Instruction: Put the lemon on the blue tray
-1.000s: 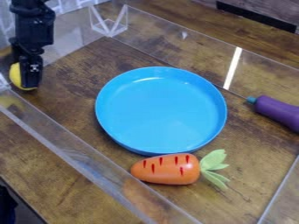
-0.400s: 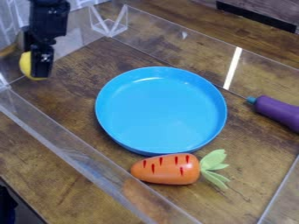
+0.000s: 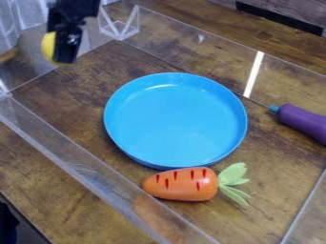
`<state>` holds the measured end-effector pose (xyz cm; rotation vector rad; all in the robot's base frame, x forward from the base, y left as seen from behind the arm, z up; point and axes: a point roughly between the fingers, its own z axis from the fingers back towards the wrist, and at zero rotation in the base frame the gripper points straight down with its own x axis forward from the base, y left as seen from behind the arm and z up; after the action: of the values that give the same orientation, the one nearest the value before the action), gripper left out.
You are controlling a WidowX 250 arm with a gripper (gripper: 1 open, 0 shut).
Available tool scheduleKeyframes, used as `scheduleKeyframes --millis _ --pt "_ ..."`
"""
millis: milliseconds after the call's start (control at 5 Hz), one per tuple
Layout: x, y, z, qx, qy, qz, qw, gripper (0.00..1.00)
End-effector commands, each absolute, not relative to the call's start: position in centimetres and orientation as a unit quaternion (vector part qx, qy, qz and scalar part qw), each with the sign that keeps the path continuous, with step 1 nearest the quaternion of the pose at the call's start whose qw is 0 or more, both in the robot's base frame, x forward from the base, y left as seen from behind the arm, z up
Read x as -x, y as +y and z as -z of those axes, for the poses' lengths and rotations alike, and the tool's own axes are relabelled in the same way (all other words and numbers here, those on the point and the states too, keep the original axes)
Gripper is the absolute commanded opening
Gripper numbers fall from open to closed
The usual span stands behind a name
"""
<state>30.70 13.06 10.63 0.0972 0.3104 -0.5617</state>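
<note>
The lemon (image 3: 49, 44) is a small yellow fruit held up in the air at the upper left, above the wooden table. My gripper (image 3: 61, 51) is shut on the lemon, whose yellow side shows to the left of the black fingers. The blue tray (image 3: 176, 119) lies flat in the middle of the table, to the right of and below the gripper, with nothing on it.
An orange carrot (image 3: 182, 183) with green leaves lies in front of the tray. A purple eggplant (image 3: 306, 120) lies at the right edge. Clear plastic walls (image 3: 76, 162) run along the front left and back of the work area.
The gripper has lifted the lemon off the table at the left and carried it up and to the right, towards the tray. Tray, carrot and eggplant have not moved.
</note>
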Motion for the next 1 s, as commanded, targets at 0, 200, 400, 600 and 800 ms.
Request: scheduleKeyframes --millis 0,200,400,600,800 --pt "-31.9 10.0 -14.7 -0.081 0.106 0.301 0.944 0.0" --pt "-31.7 6.4 -15.2 -0.082 0.102 0.33 0.935 0.0" --pt "-30.7 3.5 -15.7 -0.085 0.1 0.36 0.924 0.0" --pt "-29.8 1.5 -15.6 -0.087 0.099 0.38 0.915 0.0" --pt "-28.7 0.4 -15.6 -0.086 0.105 0.386 0.912 0.0"
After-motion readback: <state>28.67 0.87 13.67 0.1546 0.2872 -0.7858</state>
